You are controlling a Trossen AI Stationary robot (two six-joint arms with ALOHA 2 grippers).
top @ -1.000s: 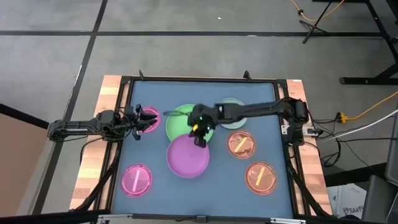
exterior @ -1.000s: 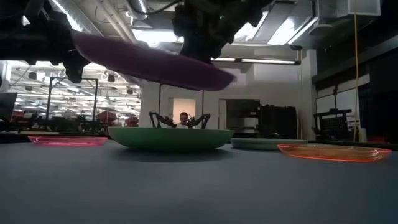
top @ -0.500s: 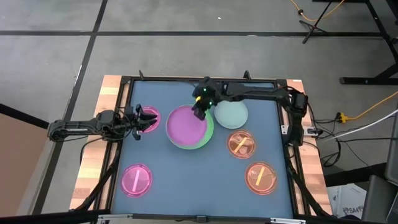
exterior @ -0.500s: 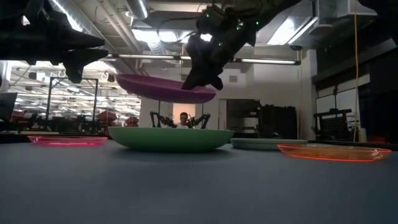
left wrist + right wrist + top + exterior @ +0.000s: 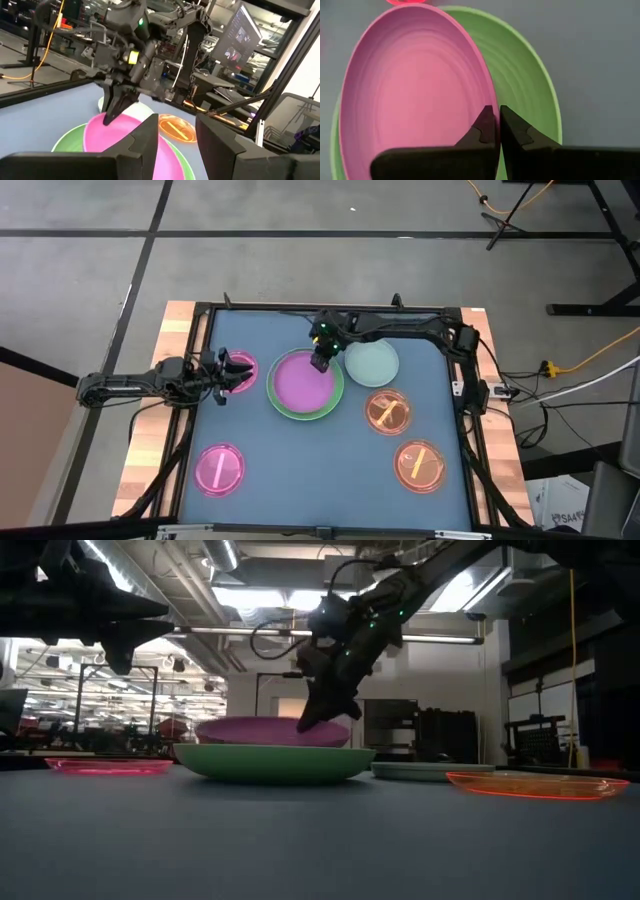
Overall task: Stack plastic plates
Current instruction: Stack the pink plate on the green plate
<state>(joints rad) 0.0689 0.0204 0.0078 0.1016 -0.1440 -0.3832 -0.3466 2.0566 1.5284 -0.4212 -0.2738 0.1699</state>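
From your side of the counter (image 5: 250, 480), a pink plate (image 5: 219, 469) sits at 7 o'clock and two orange plates (image 5: 420, 464) at 4, unstacked. At centre the purple plate (image 5: 303, 381) hangs just over the green plate (image 5: 335, 395): none stacked, six left. Your right gripper (image 5: 320, 364) has its fingers (image 5: 485, 131) pinched on the purple rim at 1 o'clock. The blue-grey plate (image 5: 372, 364) sits beyond. The left gripper (image 5: 233, 371) waits at 9 over the other pink plate (image 5: 245, 365), fingers apart.

Seven plates: one green plate (image 5: 335, 397), one purple plate (image 5: 302, 382), one blue-grey plate (image 5: 375, 364), two pink plates (image 5: 219, 469), two orange plates (image 5: 387, 412).
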